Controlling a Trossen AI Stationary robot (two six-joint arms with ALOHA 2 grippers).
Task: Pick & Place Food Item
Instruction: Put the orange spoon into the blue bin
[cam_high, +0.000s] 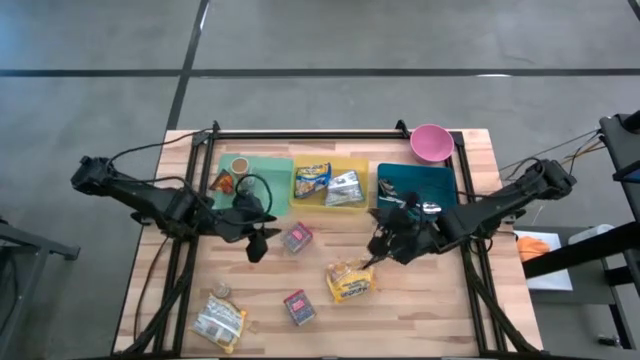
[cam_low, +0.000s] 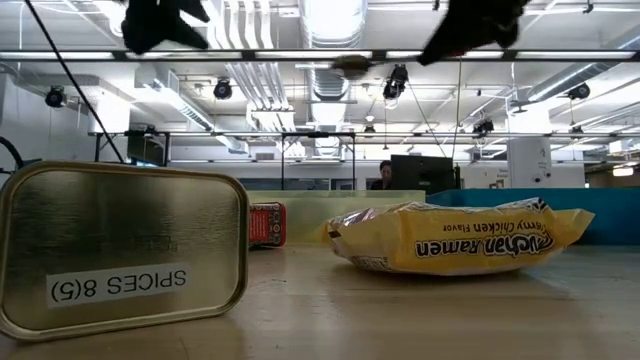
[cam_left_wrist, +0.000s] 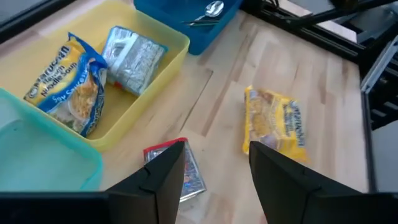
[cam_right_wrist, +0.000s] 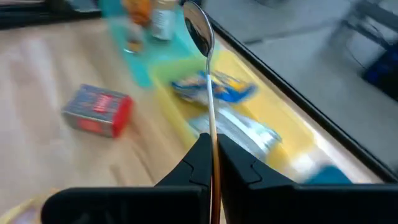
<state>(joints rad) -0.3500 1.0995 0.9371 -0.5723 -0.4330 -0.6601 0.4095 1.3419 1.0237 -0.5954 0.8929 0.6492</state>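
Observation:
My right gripper (cam_right_wrist: 214, 163) (cam_high: 384, 248) hangs over the table's right middle, shut on a metal spoon (cam_right_wrist: 209, 81). My left gripper (cam_left_wrist: 216, 180) (cam_high: 258, 240) stands open above the table left of centre, with nothing between its fingers. A small red box (cam_left_wrist: 186, 174) (cam_high: 297, 237) lies on the wood just under it. A yellow ramen packet (cam_high: 350, 282) (cam_left_wrist: 277, 121) lies flat nearer the front. In the yellow tray (cam_high: 330, 185) lie a blue-yellow noodle packet (cam_left_wrist: 65, 87) and a silver packet (cam_left_wrist: 132, 56). My right gripper pinches the spoon's handle (cam_right_wrist: 213, 134) between its two fingers. The spoon runs along the fingers and sticks out ahead of them, its bowl (cam_right_wrist: 199, 28) at the free end. It is lifted clear of the table.
A green tray (cam_high: 258, 172) with small jars stands at the far left, a blue tray (cam_high: 415, 185) with cutlery at the far right, and a pink bowl (cam_high: 431, 142) behind it. A spice tin (cam_low: 120, 250), another red box (cam_high: 299, 307) and a packet (cam_high: 220, 322) lie near the front edge.

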